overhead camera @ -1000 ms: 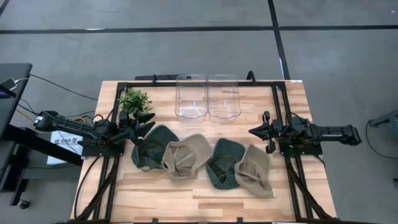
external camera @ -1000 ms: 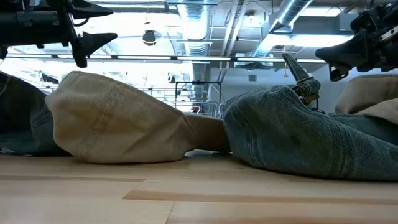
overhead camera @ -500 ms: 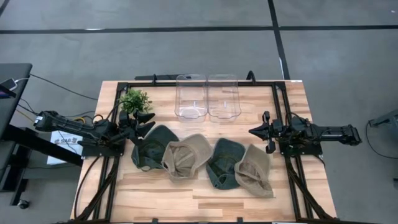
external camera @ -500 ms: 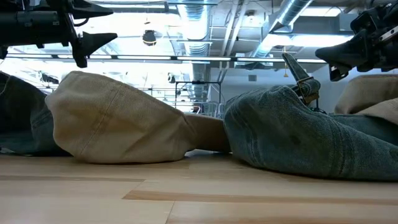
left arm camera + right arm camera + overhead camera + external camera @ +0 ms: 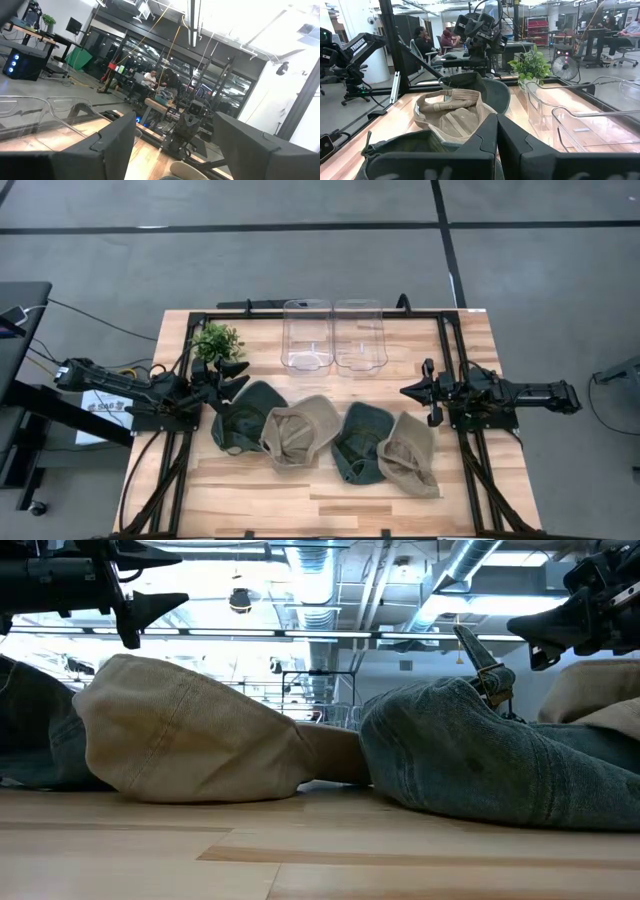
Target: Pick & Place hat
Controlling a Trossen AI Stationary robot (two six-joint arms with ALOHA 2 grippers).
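Four hats lie crown-down in a row across the table's middle: a dark green hat [image 5: 243, 415], a tan hat [image 5: 298, 430], a second dark green hat [image 5: 360, 442] and a second tan hat [image 5: 410, 452], with neighbours overlapping. My left gripper [image 5: 240, 374] hangs open in the air over the far left edge of the first green hat, touching nothing; it shows high up in the low view [image 5: 160, 580]. My right gripper [image 5: 404, 391] is shut and empty, held level in the air beyond the right-hand hats [image 5: 496, 145].
Two clear plastic bins [image 5: 307, 335] [image 5: 358, 335] stand side by side at the table's far edge. A small potted plant [image 5: 217, 342] sits at the far left, close to my left gripper. Black frame rails [image 5: 455, 360] run along the table's sides. Bare wood lies along the near edge.
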